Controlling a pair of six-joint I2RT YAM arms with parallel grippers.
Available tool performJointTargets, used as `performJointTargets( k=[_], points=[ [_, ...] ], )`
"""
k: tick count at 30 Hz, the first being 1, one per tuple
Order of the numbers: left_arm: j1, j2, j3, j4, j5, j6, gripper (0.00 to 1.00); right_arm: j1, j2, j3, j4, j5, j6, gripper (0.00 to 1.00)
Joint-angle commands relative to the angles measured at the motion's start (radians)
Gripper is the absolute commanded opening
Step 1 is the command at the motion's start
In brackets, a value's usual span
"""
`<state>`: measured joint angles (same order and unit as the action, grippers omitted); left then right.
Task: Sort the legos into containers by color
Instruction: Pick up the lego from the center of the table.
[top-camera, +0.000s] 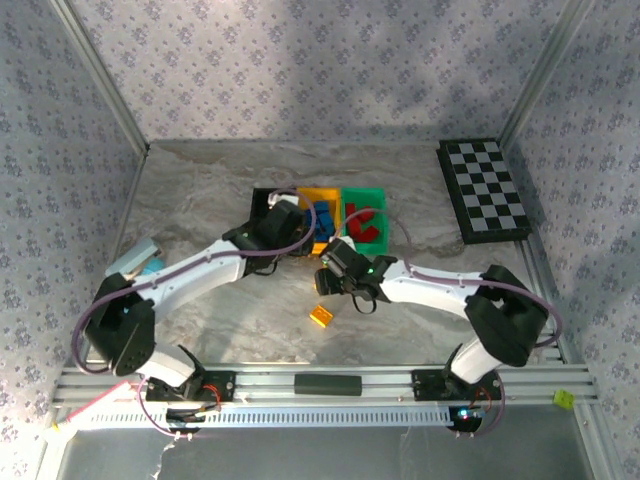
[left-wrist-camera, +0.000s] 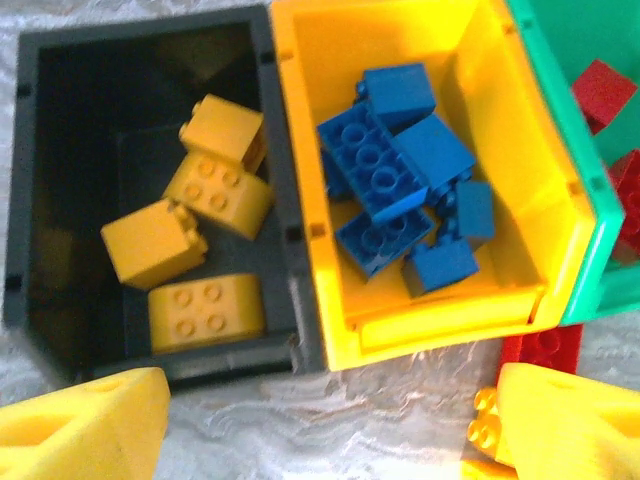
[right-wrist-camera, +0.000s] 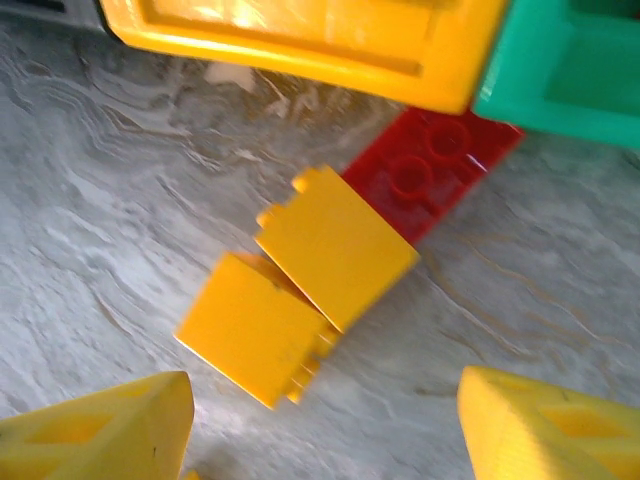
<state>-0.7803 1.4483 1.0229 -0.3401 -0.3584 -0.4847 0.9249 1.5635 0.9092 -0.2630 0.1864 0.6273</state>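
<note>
Over the row of bins, our left hand (left-wrist-camera: 325, 425) hangs with its fingers spread and nothing between them. It looks down at a slant into the black bin (left-wrist-camera: 22, 180), where four yellow bricks (left-wrist-camera: 205, 190) lie, and the yellow bin (left-wrist-camera: 520, 170) touching it, which holds the blue bricks (left-wrist-camera: 375, 165). The green bin (left-wrist-camera: 575, 130) next along carries red bricks (left-wrist-camera: 603, 90). Each colour has its own bin, though bin and brick colours do not match.

Our right hand (right-wrist-camera: 325, 420) is also spread and empty, poised over the table (right-wrist-camera: 110, 200) just in front of the yellow and green bins. Two loose yellow bricks (right-wrist-camera: 335, 245) lie touching there, with a red brick (right-wrist-camera: 435, 165) against them. We judge it is lined up to pick one of these: yellow for the black bin, red for the green. One more lone yellow brick (top-camera: 320, 317) sits apart, nearer the arm bases.
</note>
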Motion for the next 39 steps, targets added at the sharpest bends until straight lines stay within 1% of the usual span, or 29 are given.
performJointTargets(
  k=[1, 5, 8, 12, 15, 18, 21, 25, 31, 35, 39],
  points=[
    [-0.008, -0.079, -0.085, 0.058, -0.034, -0.054, 0.85, 0.016, 0.06, 0.068, -0.012, -0.019, 0.027, 0.72],
    [-0.011, -0.166, -0.178, 0.07, -0.062, -0.074, 0.85, 0.028, 0.125, 0.103, -0.055, -0.007, 0.08, 0.72],
    [-0.008, -0.219, -0.231, 0.08, -0.077, -0.076, 0.85, 0.037, 0.144, 0.099, -0.061, 0.007, 0.129, 0.72],
    [-0.003, -0.245, -0.264, 0.074, -0.079, -0.08, 0.85, 0.046, 0.172, 0.105, -0.04, -0.011, 0.161, 0.7],
    [0.001, -0.256, -0.282, 0.068, -0.083, -0.084, 0.85, 0.062, 0.215, 0.151, -0.049, -0.007, 0.161, 0.69],
    [0.009, -0.277, -0.307, 0.07, -0.083, -0.092, 0.85, 0.072, 0.263, 0.209, -0.08, 0.014, 0.153, 0.67],
    [0.021, -0.305, -0.329, 0.066, -0.084, -0.097, 0.86, 0.074, 0.293, 0.245, -0.106, 0.029, 0.143, 0.59],
    [0.043, -0.351, -0.364, 0.057, -0.085, -0.101, 0.86, 0.079, 0.292, 0.263, -0.131, 0.041, 0.126, 0.45],
    [0.097, -0.412, -0.415, 0.038, -0.063, -0.109, 0.86, 0.092, 0.259, 0.274, -0.158, 0.053, 0.097, 0.43],
    [0.128, -0.452, -0.45, 0.008, -0.043, -0.111, 0.86, 0.084, 0.256, 0.372, -0.185, 0.06, 0.038, 0.44],
    [0.147, -0.513, -0.495, -0.032, -0.019, -0.115, 0.85, 0.047, 0.295, 0.499, -0.202, 0.054, -0.051, 0.44]
  ],
)
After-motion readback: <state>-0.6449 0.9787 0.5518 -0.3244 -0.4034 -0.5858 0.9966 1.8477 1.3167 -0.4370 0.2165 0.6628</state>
